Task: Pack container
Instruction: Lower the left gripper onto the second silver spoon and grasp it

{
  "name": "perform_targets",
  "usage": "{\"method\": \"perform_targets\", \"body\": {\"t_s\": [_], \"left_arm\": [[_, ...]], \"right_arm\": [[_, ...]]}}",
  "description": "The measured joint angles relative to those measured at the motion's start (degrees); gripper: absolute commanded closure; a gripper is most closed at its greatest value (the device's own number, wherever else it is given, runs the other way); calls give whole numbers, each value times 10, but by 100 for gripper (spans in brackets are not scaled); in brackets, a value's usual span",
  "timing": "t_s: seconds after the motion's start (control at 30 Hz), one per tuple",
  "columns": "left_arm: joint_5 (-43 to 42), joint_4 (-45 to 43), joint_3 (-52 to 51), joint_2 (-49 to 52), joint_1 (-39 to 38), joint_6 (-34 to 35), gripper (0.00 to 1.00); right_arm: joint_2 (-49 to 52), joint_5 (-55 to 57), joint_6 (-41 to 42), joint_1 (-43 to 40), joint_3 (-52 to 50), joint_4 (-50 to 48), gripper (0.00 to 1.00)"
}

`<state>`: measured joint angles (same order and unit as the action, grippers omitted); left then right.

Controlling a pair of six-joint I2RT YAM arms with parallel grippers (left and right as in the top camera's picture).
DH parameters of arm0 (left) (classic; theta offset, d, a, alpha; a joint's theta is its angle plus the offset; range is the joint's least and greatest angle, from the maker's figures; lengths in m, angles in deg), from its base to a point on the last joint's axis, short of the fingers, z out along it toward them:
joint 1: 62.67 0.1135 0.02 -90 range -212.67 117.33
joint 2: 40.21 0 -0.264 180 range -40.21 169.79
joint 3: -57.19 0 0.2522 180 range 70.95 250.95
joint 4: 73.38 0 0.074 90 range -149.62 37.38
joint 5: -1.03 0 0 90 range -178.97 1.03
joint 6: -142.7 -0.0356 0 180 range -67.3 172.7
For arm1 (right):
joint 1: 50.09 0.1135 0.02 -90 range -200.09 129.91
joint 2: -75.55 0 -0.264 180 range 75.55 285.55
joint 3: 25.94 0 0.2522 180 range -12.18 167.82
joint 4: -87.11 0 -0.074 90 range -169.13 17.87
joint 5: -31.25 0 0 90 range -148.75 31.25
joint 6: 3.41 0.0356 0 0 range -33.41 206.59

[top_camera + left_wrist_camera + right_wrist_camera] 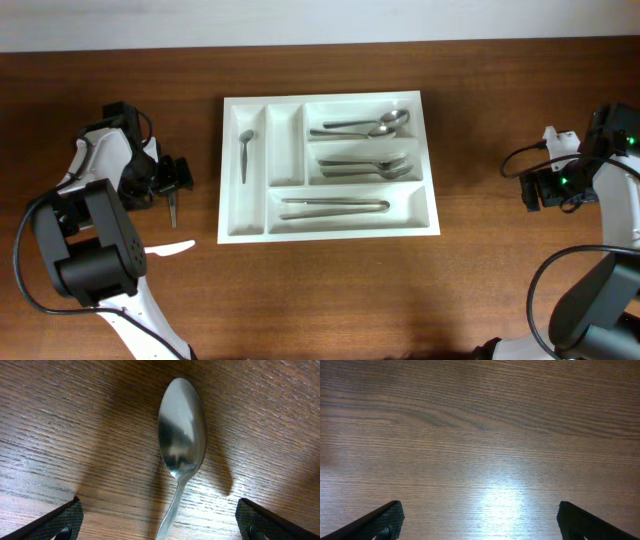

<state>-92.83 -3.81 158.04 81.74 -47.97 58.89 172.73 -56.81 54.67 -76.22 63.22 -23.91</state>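
The white container [228,228] lies mid-table. One spoon [245,152] lies in its left narrow compartment; the second narrow compartment holds nothing. Metal utensils lie in the top [362,126], middle [366,166] and bottom [335,206] crosswise compartments. A loose metal spoon [182,430] lies on the wood left of the container. My left gripper [160,522] is open just above it, a finger on each side of its handle; it also shows in the overhead view [176,182]. My right gripper [480,520] [535,186] is open and empty over bare wood, right of the container.
A small white utensil [166,247] lies on the table beside the left arm's base, below the left gripper. The table's far edge runs along the top of the overhead view. The right arm's cables [520,160] hang near its gripper.
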Motion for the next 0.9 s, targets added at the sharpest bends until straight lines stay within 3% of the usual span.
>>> {"method": "perform_targets", "body": {"t_s": [0.17,0.33,0.4,0.9], "left_arm": [[-1,-5,0,0,0,-10,34],[-5,-6,0,1,0,-18,69],[-5,-6,-1,1,0,-21,77],[-14,-8,-2,2,0,-21,98]], "right_arm": [[0,0,0,0,0,0,1],[0,0,0,0,0,0,1],[0,0,0,0,0,0,1],[0,0,0,0,0,0,1]]}}
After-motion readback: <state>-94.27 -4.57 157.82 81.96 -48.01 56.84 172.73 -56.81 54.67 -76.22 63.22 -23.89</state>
